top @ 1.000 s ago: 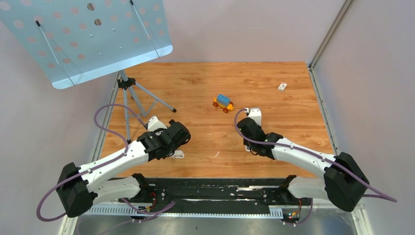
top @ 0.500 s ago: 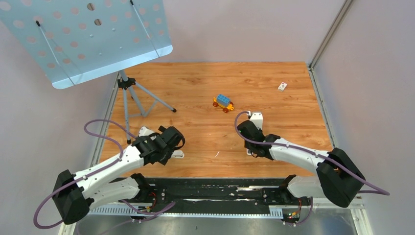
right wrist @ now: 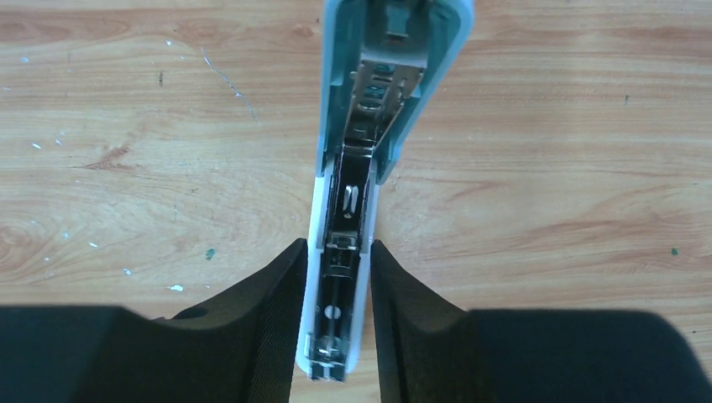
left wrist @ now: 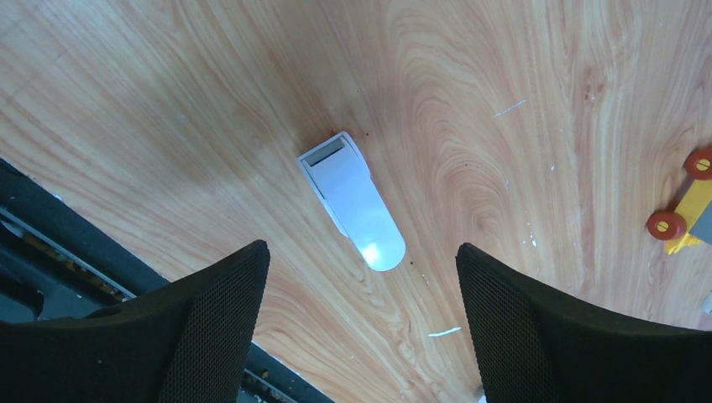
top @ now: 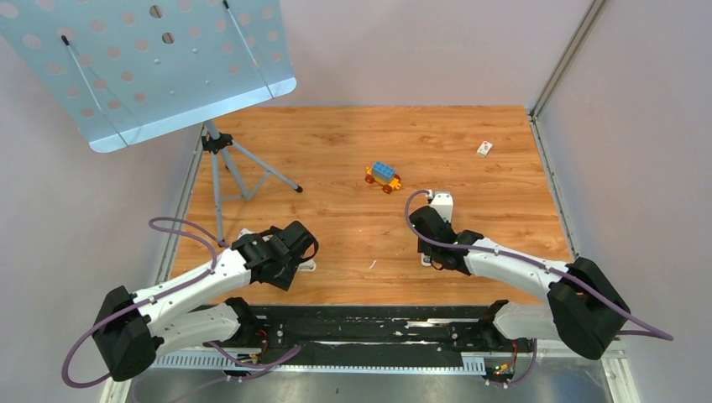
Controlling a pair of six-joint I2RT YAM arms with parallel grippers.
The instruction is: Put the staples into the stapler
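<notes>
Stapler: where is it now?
The open pale-blue stapler sits between the fingers of the right gripper, right of centre in the top view, just nearer than the blue-and-yellow toy car.

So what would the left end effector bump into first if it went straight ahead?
Probably the small white piece lying on the wooden table, straight ahead of the left end effector; depth is unclear.

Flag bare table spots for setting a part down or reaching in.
Crowded: left fingers, open, by a white part; right fingers gripping the stapler. Free: front middle between them, save one pale sliver; back strip between tripod and small white box, behind the toy car; right edge between that box and the right arm.
</notes>
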